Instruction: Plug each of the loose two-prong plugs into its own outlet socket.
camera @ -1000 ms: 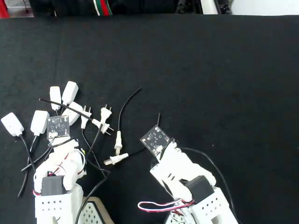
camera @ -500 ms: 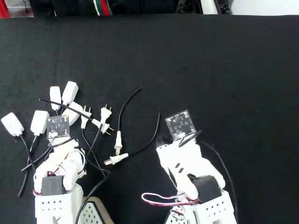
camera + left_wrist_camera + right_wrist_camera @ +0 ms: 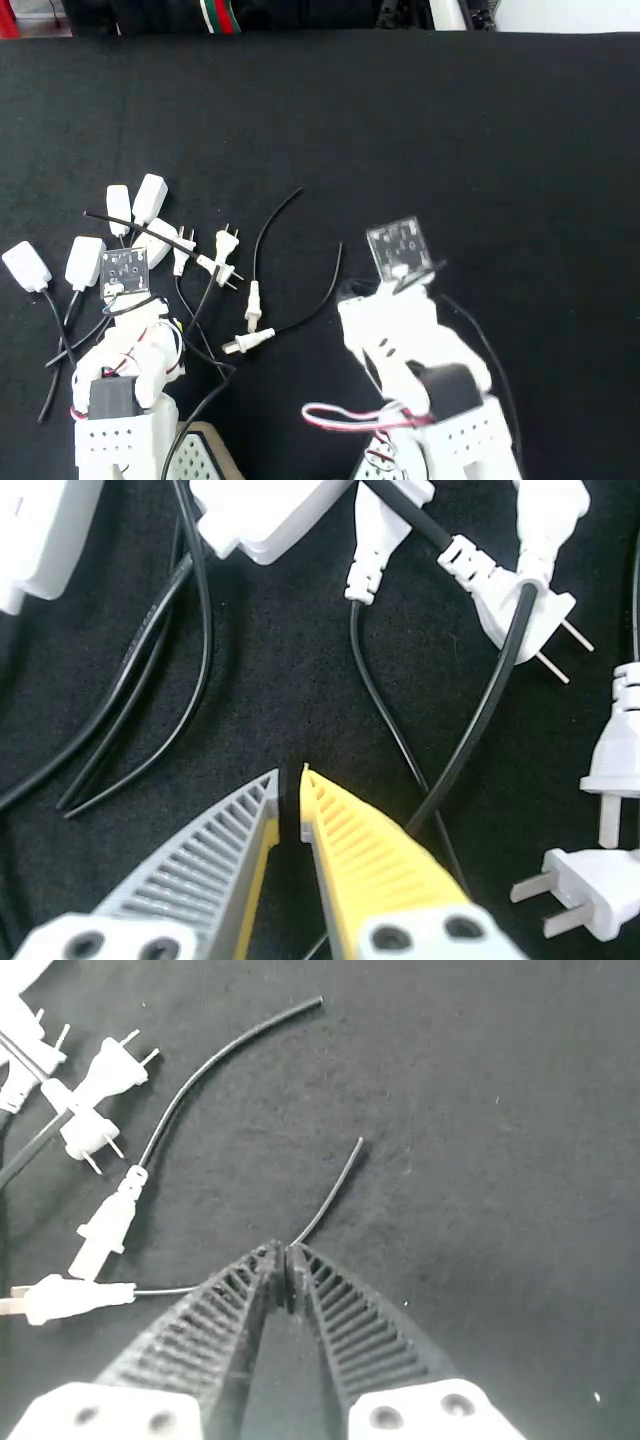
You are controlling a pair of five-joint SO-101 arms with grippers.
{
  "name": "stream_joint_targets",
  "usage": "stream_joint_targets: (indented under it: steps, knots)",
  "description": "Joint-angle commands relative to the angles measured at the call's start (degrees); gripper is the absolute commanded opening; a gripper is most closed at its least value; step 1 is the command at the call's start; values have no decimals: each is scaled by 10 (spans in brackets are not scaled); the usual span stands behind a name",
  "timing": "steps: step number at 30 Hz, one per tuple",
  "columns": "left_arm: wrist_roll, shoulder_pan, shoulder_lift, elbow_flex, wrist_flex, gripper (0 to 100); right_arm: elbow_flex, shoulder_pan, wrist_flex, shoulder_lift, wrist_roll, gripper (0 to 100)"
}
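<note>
Several white two-prong plugs (image 3: 228, 243) on thin black cables lie loose on the black table (image 3: 480, 140), between the two arms. White outlet sockets (image 3: 150, 197) are bunched at the left. My left gripper (image 3: 291, 780) hangs shut over bare cloth among cables, short of a plug (image 3: 530, 595) and a socket (image 3: 270, 515). My right gripper (image 3: 286, 1256) is shut, raised over the table. A thin cable end (image 3: 332, 1188) runs out from under its tips. The nearest plugs (image 3: 62, 1298) lie off to one side.
Black cables (image 3: 270, 225) loop and cross around the plugs and both arm bases. Two more sockets (image 3: 25, 265) sit at the far left. The table's far and right parts are bare cloth. Dark objects line the back edge.
The right arm has swung to the right, away from the plugs; its camera board moved from near the cable end to farther right. The left arm and the plugs stayed put.
</note>
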Motion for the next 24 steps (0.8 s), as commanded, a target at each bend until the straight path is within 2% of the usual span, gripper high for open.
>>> stream_joint_targets:
  steps: [1,9,24]
  knots:
    - [-2,0,-1,10,3,51,-103,3,-42,179,-33,12]
    - [-2,0,-1,10,3,51,-182,6,-55,362,-42,15]
    - [-2,0,-1,10,3,51,-161,6,-56,378,-46,15]
